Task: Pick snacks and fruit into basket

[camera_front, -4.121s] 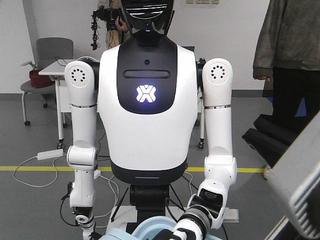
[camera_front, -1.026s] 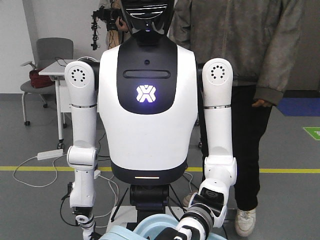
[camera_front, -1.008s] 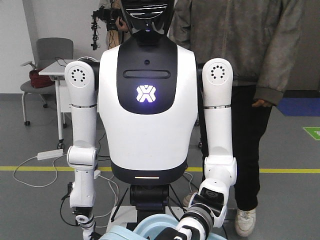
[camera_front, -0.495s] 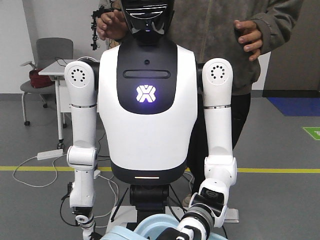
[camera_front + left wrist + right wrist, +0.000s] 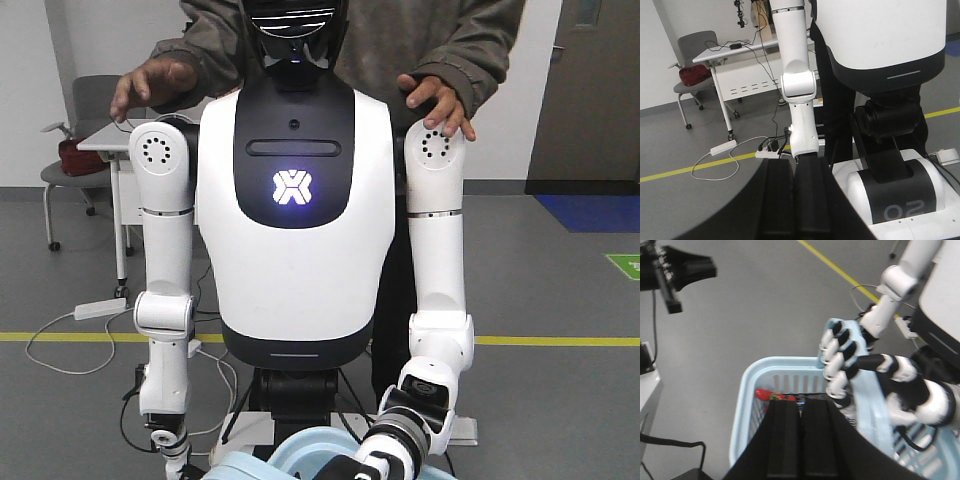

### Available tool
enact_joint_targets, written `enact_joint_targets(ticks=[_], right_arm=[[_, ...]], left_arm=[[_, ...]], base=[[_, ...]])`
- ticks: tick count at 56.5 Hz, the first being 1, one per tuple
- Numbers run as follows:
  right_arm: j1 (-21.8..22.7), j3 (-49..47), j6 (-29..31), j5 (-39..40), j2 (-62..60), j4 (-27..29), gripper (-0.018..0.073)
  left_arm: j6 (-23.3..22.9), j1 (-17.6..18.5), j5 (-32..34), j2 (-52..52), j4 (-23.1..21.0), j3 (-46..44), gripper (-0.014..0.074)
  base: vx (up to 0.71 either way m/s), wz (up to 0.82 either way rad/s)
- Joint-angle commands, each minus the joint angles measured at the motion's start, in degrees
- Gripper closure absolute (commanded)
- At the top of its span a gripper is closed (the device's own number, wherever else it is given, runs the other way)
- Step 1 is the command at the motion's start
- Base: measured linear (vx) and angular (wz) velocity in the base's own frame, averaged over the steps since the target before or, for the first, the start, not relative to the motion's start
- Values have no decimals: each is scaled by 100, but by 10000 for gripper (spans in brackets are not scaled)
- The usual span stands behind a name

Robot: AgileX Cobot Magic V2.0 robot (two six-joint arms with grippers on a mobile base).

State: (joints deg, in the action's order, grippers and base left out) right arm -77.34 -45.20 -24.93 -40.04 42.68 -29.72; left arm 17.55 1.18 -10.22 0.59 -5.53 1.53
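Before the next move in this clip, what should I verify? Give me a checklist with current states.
1. Basket steadied: humanoid hand grips its rim. Ok.
2. Red fruit lies inside the basket. Ok.
3. Right gripper above the basket, shut, nothing visibly held. Ok.
4. Left gripper shut, nothing visibly held. Ok.
5. Remaining snacks and green fruit: none in view. Cannot tell.
6. Workspace free of people: person has one hand at the humanoid's shoulder. Not ok.

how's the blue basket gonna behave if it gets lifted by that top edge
The basket probably lifts light: it is thin lattice plastic, and only a red fruit and a dark patterned item show inside. Gripped by one tool at its upper edge, it may tilt or swing. The glossy fruit could then roll.
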Motion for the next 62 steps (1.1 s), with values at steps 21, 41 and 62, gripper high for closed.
enact_joint_targets(ticks=[21,41,62], right_arm=[[2341,1279,2861,4185,575,2461,568],[5784,3696,3093,5646,-1860,3133,568],[7628,4731,3572,4823,-4051,3168,568]], left_arm=[[-55,-4,430,94,-10,189,594],[-55,-4,430,94,-10,189,594],[-55,-4,430,94,-10,189,594]], base=[[0,0],[0,0],[0,0]])
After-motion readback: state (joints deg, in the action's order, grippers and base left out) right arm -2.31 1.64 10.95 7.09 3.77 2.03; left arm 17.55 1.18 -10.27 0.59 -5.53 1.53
